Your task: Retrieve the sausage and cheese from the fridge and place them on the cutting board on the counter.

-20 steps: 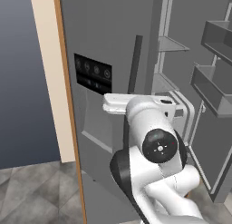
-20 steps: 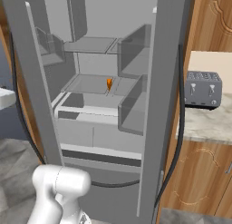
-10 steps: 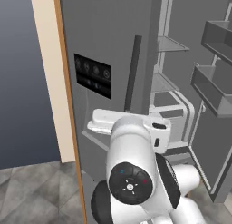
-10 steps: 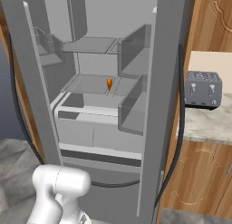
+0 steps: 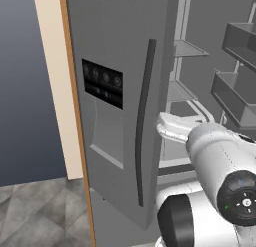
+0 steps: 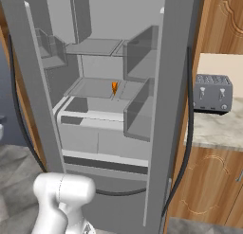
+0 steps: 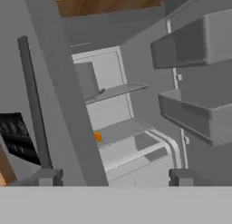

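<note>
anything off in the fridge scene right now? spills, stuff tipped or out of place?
Nothing stands out. The fridge stands with a door open, shelves level and unspilled. The cheese sits on a middle shelf. The toaster stands upright on the counter. The gripper is open, holding nothing.

From my hand view, the fridge (image 7: 68, 109) door edge hides part of the cheese (image 7: 97, 137), a small orange blur. The black dispenser panel (image 7: 16, 137) runs off the frame's left edge.
</note>
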You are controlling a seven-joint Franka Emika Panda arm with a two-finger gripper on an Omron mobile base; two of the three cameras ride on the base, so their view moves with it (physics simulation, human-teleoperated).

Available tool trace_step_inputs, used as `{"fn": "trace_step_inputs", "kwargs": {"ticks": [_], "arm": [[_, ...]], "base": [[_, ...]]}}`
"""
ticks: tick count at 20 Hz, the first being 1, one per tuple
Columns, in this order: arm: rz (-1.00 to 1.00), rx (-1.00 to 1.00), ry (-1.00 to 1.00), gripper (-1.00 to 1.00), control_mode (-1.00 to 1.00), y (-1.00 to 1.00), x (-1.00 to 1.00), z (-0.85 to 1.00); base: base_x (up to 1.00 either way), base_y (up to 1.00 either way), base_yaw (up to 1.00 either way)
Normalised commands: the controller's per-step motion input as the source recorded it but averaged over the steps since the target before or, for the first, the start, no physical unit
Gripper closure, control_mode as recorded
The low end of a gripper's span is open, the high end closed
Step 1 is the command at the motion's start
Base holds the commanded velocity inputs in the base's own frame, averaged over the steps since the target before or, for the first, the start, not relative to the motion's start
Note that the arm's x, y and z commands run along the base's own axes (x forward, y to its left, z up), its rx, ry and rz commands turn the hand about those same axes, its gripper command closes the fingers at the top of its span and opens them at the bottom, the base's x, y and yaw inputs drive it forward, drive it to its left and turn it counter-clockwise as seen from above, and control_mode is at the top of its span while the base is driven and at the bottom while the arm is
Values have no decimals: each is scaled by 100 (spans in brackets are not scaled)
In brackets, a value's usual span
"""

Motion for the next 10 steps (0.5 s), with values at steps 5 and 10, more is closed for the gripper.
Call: {"fn": "trace_step_inputs", "kwargs": {"ticks": [5,10], "arm": [[4,60,-29,-100,-100,-60,12,0],[20,42,-45,-100,-100,-23,25,0]], "base": [[0,0,0],[0,0,0]]}}
